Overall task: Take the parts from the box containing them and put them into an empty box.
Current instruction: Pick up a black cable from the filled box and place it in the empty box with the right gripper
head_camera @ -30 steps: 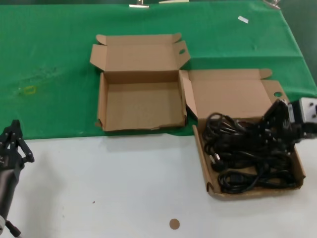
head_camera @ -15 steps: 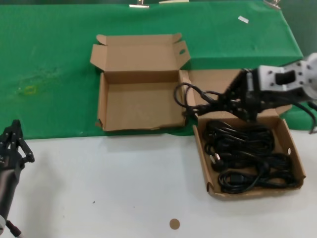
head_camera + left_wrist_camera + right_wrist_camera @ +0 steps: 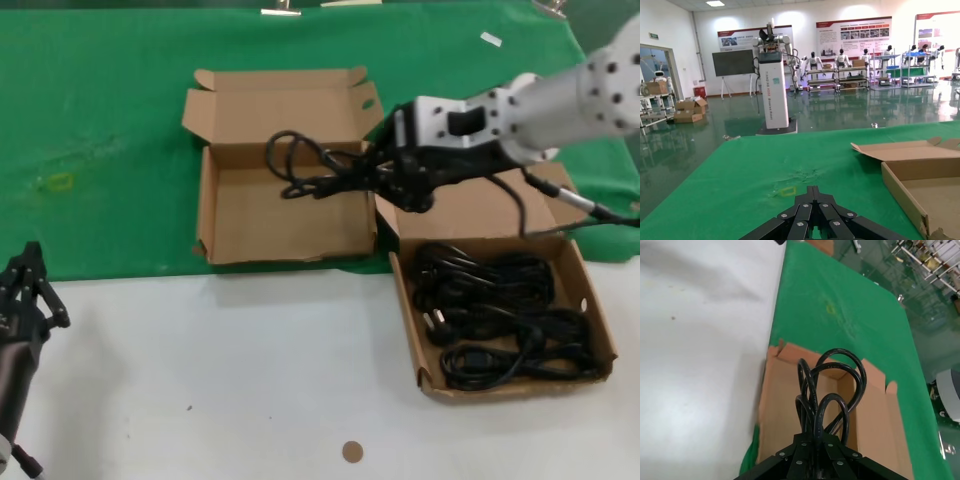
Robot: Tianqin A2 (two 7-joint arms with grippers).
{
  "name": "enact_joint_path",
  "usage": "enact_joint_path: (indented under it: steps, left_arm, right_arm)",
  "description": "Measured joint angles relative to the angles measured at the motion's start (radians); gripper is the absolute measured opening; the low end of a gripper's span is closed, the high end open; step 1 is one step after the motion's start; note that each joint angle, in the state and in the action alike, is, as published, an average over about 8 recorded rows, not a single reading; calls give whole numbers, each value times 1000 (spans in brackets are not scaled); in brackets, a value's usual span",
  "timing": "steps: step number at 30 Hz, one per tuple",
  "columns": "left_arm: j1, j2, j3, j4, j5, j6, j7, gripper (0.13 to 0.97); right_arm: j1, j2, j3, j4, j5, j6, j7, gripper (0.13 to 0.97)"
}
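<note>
My right gripper (image 3: 378, 176) is shut on a black coiled cord (image 3: 300, 165), one of the parts, and holds it in the air above the empty box (image 3: 262, 220). That box lies open on the green cloth, both lid ears spread. In the right wrist view the cord's loops (image 3: 831, 384) stick out past the right gripper (image 3: 817, 439) over the brown box floor (image 3: 782, 412). The box containing the parts (image 3: 500, 388) sits to the right, with several more cords (image 3: 500, 320) tangled inside. My left gripper (image 3: 30, 265) is parked at the near left, shut and holding nothing (image 3: 813, 192).
A green cloth (image 3: 110, 120) covers the far half of the table and white tabletop (image 3: 230, 370) the near half. A small brown disc (image 3: 351, 452) lies near the front edge. A yellow mark (image 3: 60, 181) and a white tag (image 3: 490, 39) are on the cloth.
The right gripper rose out of the right box with a cord and carried it leftward to above the empty box. The left arm stayed still.
</note>
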State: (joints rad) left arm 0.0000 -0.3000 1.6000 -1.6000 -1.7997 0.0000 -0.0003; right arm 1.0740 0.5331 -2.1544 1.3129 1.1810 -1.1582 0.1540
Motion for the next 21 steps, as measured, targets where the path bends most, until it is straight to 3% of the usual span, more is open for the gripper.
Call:
enact_joint_path:
  steps: [21]
  left_arm:
    - [0,0,0,0,0,0,0,144]
  right_arm:
    - [89,-227,-46,-338,-28,163,-135,155]
